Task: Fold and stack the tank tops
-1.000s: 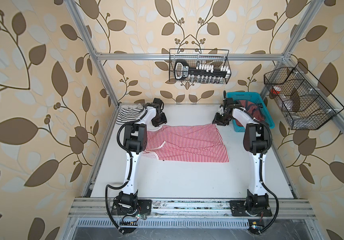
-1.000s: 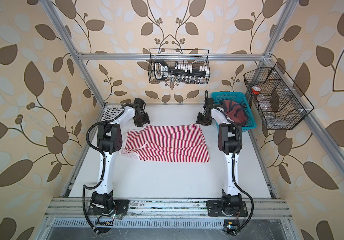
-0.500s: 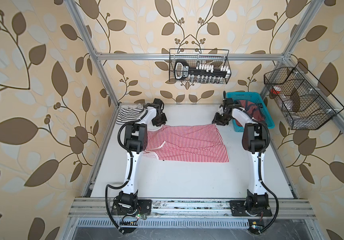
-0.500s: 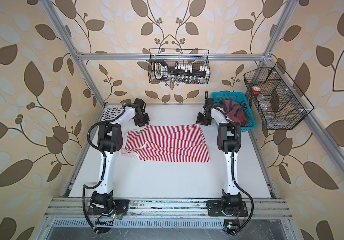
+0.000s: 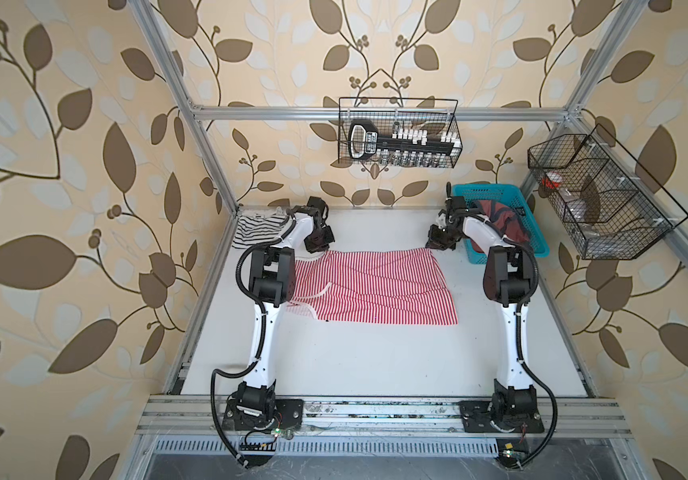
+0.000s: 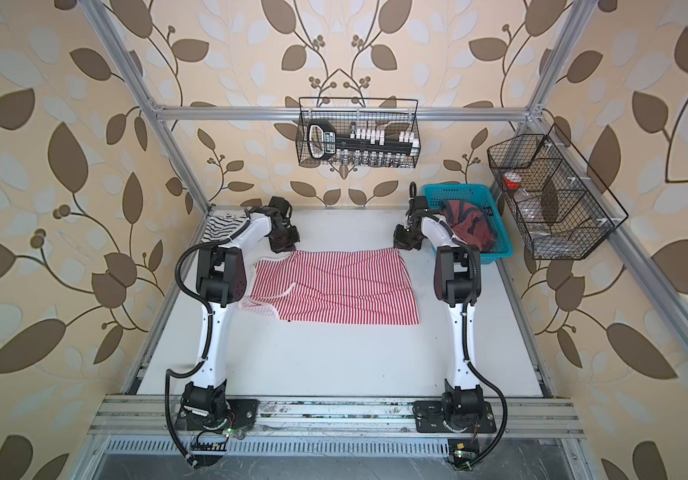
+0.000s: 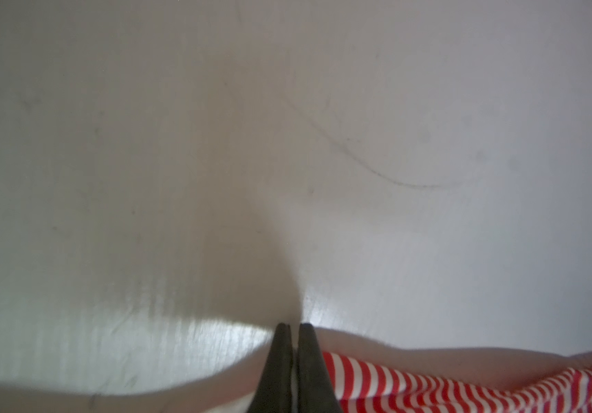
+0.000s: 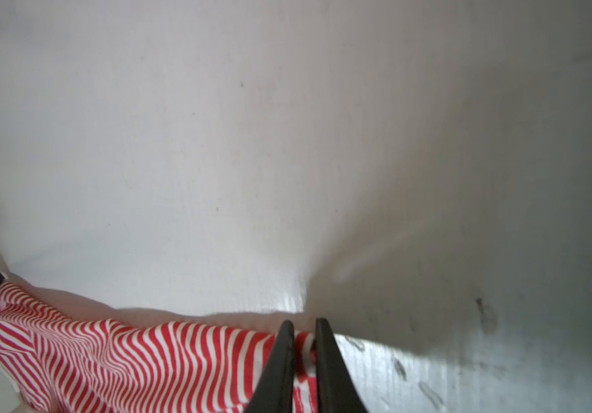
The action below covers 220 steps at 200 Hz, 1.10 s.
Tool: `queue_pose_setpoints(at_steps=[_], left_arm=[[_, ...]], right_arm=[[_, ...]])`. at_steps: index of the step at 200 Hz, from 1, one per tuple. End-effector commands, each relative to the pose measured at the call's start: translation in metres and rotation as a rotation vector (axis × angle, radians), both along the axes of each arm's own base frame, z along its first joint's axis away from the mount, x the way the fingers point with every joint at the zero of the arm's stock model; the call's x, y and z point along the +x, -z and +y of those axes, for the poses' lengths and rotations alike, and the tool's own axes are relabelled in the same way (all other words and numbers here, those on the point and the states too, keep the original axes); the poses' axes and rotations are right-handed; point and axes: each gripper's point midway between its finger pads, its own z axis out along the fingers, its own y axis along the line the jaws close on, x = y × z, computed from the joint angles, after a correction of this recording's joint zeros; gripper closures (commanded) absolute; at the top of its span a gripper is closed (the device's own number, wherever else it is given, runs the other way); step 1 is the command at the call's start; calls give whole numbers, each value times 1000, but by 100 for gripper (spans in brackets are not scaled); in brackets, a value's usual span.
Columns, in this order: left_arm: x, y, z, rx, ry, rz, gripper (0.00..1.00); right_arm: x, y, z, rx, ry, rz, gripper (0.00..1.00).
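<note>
Pinching far right corner of red-striped top [image 8: 144, 357] with right gripper [image 8: 303, 329], cloth bunched between jaws. Pressed together at far left corner on left gripper [image 7: 293, 332], thin white sliver in gap; cloth caught or not, cannot tell. Elsewhere spread flat on table [image 5: 375, 365]. Farther left, apart, in corner: black-striped top [image 5: 257, 226]. Beside right arm: blue basket [image 5: 496, 193] holding dark cloth [image 5: 500, 214].

One white red-striped cloth tank top [image 5: 371, 286] and one white black-striped cloth tank top [image 5: 257, 228] are making two tops, two white robot arms [image 5: 265, 332] [image 5: 510, 332] are carrying two black end effectors [image 5: 318, 246] [image 5: 438, 243], two black wire baskets [image 5: 456, 124] [image 5: 624, 245] are hanging, and one teal plastic basket [image 5: 496, 197] is holding one dark red cloth bundle [image 5: 500, 216].
</note>
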Motion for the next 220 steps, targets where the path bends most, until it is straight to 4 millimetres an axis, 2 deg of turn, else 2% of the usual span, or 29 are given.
queue_pose_setpoints(at_steps=[1, 6, 32, 62, 104, 124, 128, 220], left_arm=[[3, -20, -3, 3, 30, -32, 97], [3, -21, -2, 6, 33, -33, 97], [2, -29, -1, 14, 50, -44, 98], [-1, -43, -1, 16, 65, -60, 100], [-11, -63, 0, 16, 79, -91, 96], [-14, -74, -2, 11, 82, -119, 95], [-22, -65, -1, 15, 82, -93, 95], [-74, -64, 3, 63, 83, -61, 94]], right_arm=[[4, -7, -4, -4, 0, -15, 97], [4, -9, -3, -6, -3, -19, 100], [4, -17, -5, -13, -7, -33, 100], [-1, -36, -5, -13, -18, -76, 100], [-22, -61, -3, 7, -25, -138, 100], [-37, -64, -2, 6, -28, -143, 100], [-39, -66, -2, 5, -29, -146, 100], [-107, -53, 1, -35, -50, -105, 100]])
